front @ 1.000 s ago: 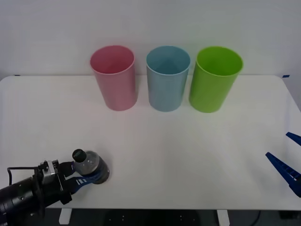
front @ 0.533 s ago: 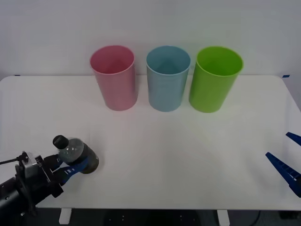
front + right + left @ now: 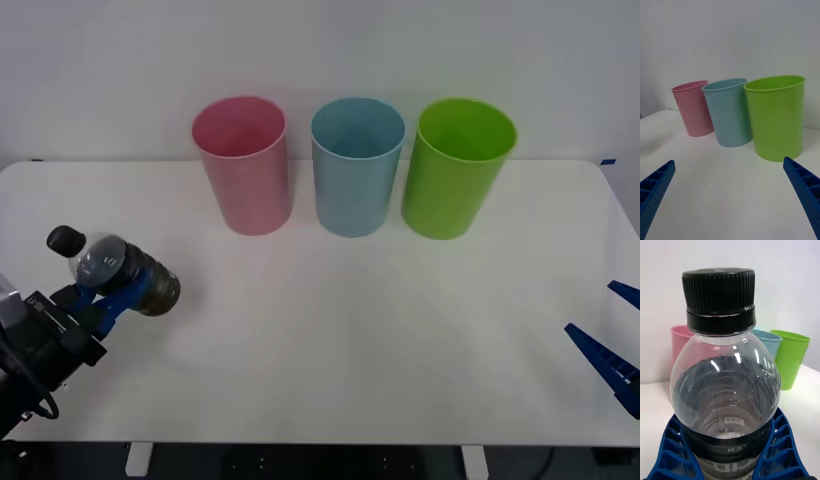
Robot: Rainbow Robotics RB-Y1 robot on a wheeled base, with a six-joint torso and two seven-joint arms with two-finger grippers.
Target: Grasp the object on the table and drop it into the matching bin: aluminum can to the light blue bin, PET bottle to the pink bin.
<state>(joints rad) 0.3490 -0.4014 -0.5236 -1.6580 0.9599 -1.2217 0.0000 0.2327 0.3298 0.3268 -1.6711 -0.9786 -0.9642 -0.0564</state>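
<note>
My left gripper [image 3: 112,291] is shut on the PET bottle [image 3: 112,272], a small clear bottle with a black cap and dark lower part, and holds it lifted above the table [image 3: 330,330] at the far left. In the left wrist view the bottle [image 3: 724,390] stands upright between the blue fingers [image 3: 670,450]. The pink bin [image 3: 242,165] stands at the back, left of the light blue bin [image 3: 356,165]. My right gripper [image 3: 612,345] rests open at the right edge, far from the bottle.
A lime green bin [image 3: 456,166] stands to the right of the light blue bin; all three bins form a row near the table's back edge. The right wrist view shows the pink bin [image 3: 694,108], the light blue bin [image 3: 728,112] and the green bin [image 3: 777,116].
My left gripper has lifted the bottle off the table and carried it left and up. The right arm has not moved.
</note>
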